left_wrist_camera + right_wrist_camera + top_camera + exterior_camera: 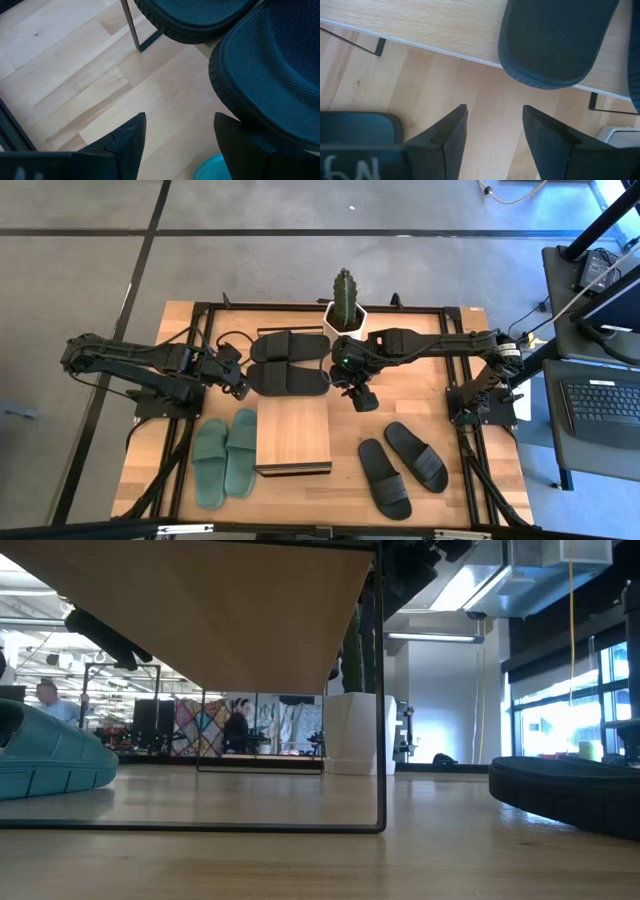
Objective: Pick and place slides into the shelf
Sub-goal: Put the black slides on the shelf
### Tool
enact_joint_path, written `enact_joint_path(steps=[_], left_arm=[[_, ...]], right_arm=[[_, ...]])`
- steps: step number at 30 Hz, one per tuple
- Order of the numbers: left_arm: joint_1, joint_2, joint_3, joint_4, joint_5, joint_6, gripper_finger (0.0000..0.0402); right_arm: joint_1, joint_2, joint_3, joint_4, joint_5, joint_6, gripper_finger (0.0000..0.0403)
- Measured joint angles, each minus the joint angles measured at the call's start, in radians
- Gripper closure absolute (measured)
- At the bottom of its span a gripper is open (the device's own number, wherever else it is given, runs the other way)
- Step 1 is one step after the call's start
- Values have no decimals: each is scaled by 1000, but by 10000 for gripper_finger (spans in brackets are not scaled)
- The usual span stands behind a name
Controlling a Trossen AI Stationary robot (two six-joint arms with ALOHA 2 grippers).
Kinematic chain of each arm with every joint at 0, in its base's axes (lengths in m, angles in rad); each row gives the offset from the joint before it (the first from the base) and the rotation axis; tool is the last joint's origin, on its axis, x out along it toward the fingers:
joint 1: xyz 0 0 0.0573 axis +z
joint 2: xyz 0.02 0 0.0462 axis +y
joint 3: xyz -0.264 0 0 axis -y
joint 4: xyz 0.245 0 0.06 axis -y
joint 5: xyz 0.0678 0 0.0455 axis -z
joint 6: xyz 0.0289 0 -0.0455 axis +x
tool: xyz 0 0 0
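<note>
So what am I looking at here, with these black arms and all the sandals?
Two robot arms work at a wooden table. One picture looks down from above, one sits at table height, and two come from cameras on the wrists. The left gripper and right gripper both hang open, holding nothing. A low shelf stands in the middle. One black pair of sandals lies on top of it, between the grippers. A green pair lies on its left and another black pair on its right. A potted cactus stands at the back.
</note>
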Motion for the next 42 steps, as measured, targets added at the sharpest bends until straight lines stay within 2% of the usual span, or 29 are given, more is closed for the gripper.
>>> enact_joint_path(steps=[11,23,33,42], left_arm=[[0,0,0,-20,43,-1,177],[0,-1,0,-56,43,-27,177],[0,-1,0,-38,43,-26,177],[0,-1,0,29,45,44,177]], right_arm=[[0,0,0,0,0,0,211],[0,0,0,0,0,2,211],[0,0,0,0,0,2,211],[0,0,0,0,0,1,211]])
